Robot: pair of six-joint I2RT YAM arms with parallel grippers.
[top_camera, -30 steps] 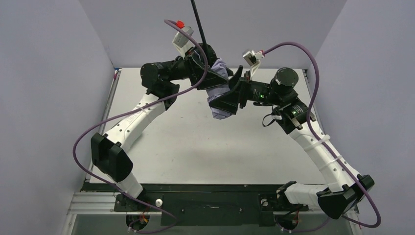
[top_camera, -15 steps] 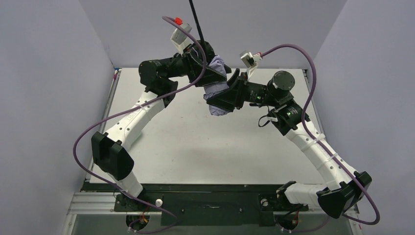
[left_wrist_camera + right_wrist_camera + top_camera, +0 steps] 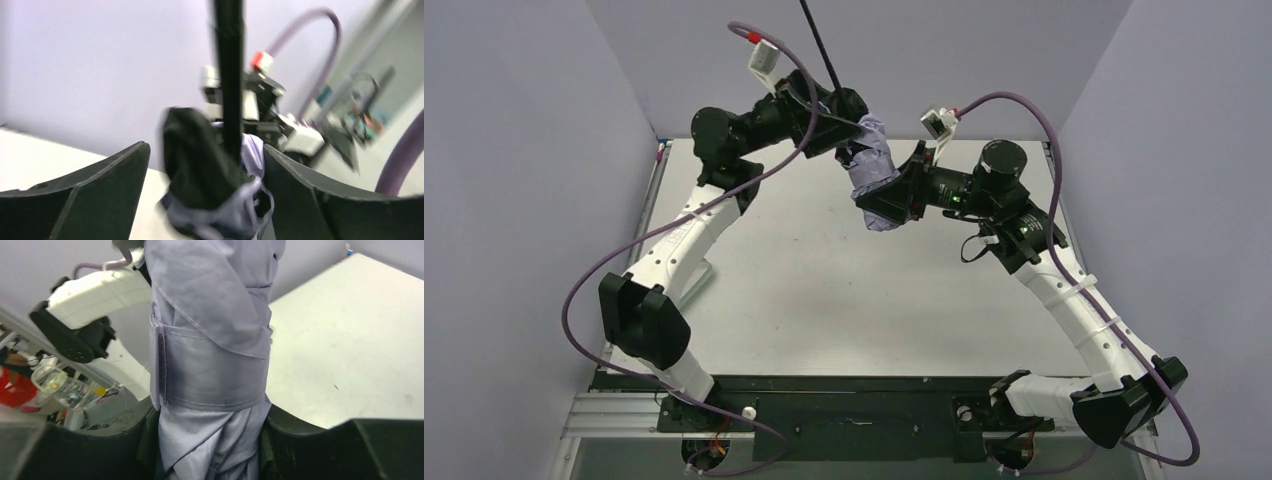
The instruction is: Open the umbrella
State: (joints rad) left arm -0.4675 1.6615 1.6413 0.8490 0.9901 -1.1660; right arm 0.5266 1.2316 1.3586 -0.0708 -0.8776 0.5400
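The pale lavender folded fabric umbrella has black lining and a thin black shaft. The left pincer and right pincer are black. Purple cables trail over white-and-black arms above the pale grey counter.

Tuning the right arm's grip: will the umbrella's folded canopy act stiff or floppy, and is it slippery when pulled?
Likely floppy: the canopy hangs in loose creased folds, bundled only by its strap. Probably slippery, since the fabric looks smooth, so a grip may slide. The thin black shaft looks rigid, likely the steadier part to pull against.
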